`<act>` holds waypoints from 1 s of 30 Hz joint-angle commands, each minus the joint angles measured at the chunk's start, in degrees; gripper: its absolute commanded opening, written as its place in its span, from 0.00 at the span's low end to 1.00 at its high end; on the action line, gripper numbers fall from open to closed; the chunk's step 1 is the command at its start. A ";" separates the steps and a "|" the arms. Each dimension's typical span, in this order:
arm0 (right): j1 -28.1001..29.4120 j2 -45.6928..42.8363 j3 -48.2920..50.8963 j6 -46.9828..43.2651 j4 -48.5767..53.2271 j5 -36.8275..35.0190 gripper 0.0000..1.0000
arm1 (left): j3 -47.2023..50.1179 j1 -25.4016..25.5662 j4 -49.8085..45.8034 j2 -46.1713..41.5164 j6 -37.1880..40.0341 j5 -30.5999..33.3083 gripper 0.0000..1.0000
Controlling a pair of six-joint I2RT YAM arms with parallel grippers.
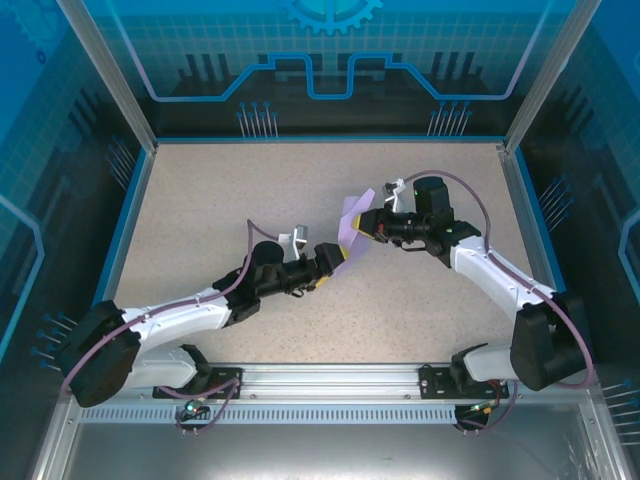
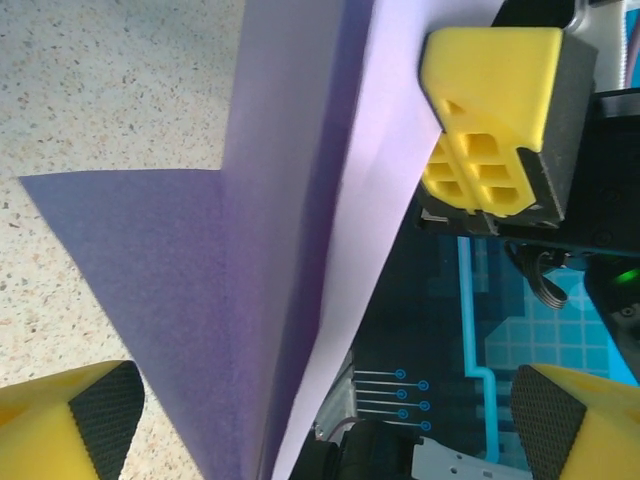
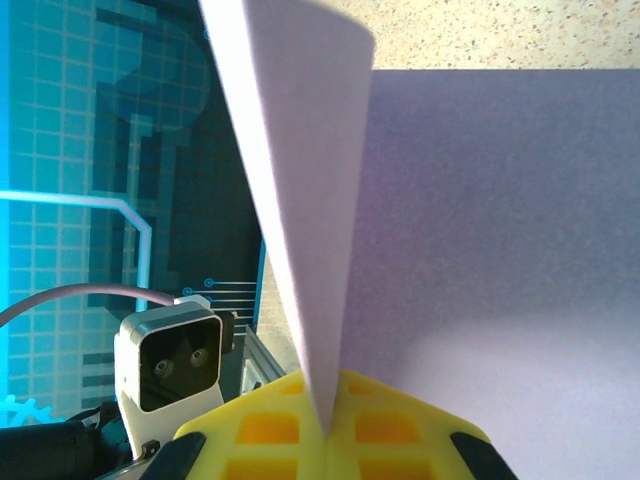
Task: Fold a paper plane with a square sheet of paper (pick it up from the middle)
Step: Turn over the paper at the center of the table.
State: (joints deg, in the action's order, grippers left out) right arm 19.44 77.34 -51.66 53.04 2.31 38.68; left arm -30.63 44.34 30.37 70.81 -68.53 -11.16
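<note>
The square sheet of paper is lavender, folded along a crease, and held up off the table between the two grippers. My right gripper is shut on its folded edge, and in the right wrist view the yellow fingers pinch the crease of the paper. My left gripper is open just below and left of it. In the left wrist view the paper hangs between my left gripper's two spread fingertips, touching neither; a triangular flap points left. The right gripper's yellow fingers clamp the paper's top.
The speckled beige table has a raised blue rim and dark, blue-patterned enclosure walls on three sides. An aluminium rail runs along the near edge by the arm bases. The left wrist camera faces the right gripper closely.
</note>
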 commanded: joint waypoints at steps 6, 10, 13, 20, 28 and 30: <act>-0.74 1.44 0.95 2.76 -4.25 3.13 0.03 | -0.66 0.12 0.91 -1.37 1.50 1.71 0.77; -0.79 1.68 2.44 3.19 -5.07 3.48 0.03 | -0.79 -0.13 -0.36 -1.81 2.56 1.41 0.62; -0.86 1.94 2.65 3.07 -5.21 3.86 0.03 | -1.54 -0.48 -1.67 -1.91 3.62 0.77 0.53; -0.91 2.73 3.39 3.04 -6.01 4.11 0.03 | -1.87 -0.58 -4.64 -2.84 5.59 0.61 0.36; -0.90 3.45 3.62 3.20 -6.79 4.52 0.03 | -2.33 -1.02 -7.84 -3.91 7.30 0.88 0.23; -0.91 3.52 3.69 3.10 -6.79 4.52 0.05 | -2.67 -1.09 -9.11 -3.92 8.20 0.96 0.17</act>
State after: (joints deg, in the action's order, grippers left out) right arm 19.33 80.23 -48.42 55.75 -2.90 41.65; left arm -31.24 43.66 23.40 68.07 -62.57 -10.72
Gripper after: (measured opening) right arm 0.049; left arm 0.182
